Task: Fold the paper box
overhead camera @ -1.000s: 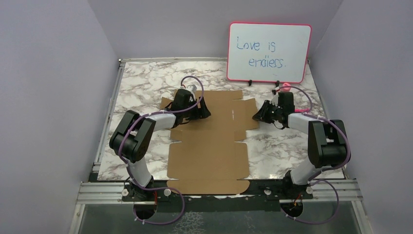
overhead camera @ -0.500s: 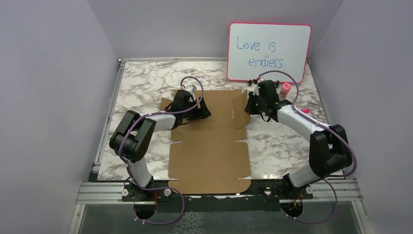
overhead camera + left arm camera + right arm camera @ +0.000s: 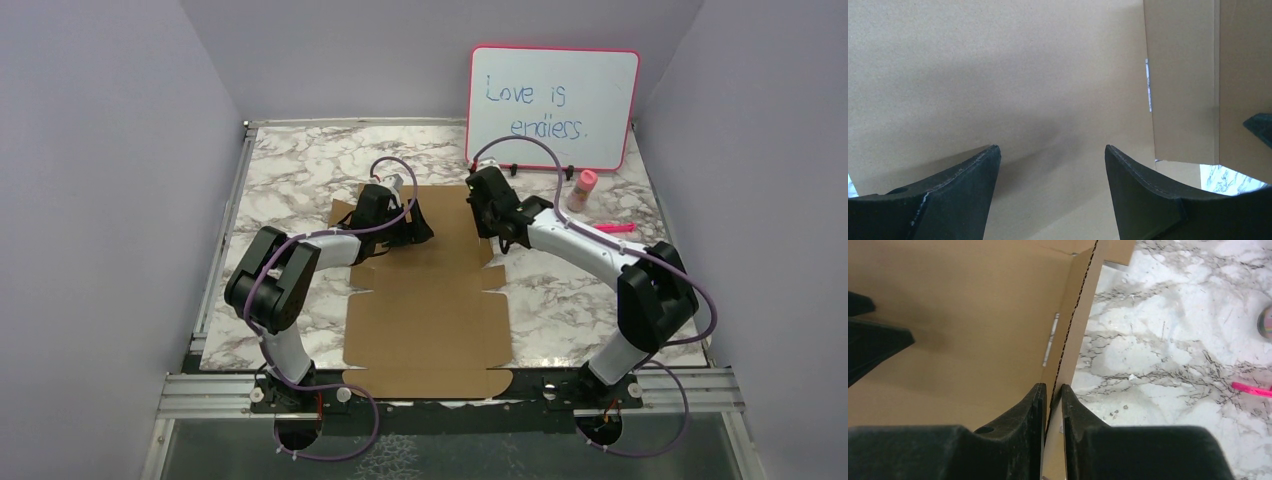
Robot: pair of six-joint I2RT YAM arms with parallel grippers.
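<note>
In front of the whiteboard (image 3: 553,105), the side flap (image 3: 1065,310) of the box (image 3: 425,310), flat a second ago, now stands upright, pinched tight by the right claw (image 3: 1053,390), starting the fold; the left claw (image 3: 1053,162) gapes empty above the base.

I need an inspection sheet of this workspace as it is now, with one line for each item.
Surface: marble-pattern table, white and grey; no damage seen.
Job's things: paper box lies unfolded and flat, except its far right flap, which stands up.
Clutter: whiteboard with blue writing at the back; pink-capped bottle and pink marker to the right of the box.
Grippers: left gripper open over the bare cardboard; right gripper shut on the raised flap's edge.
Cables: purple cables loop along both arms; no snag seen.
Surroundings: lavender walls on three sides; metal rail at the near edge.
</note>
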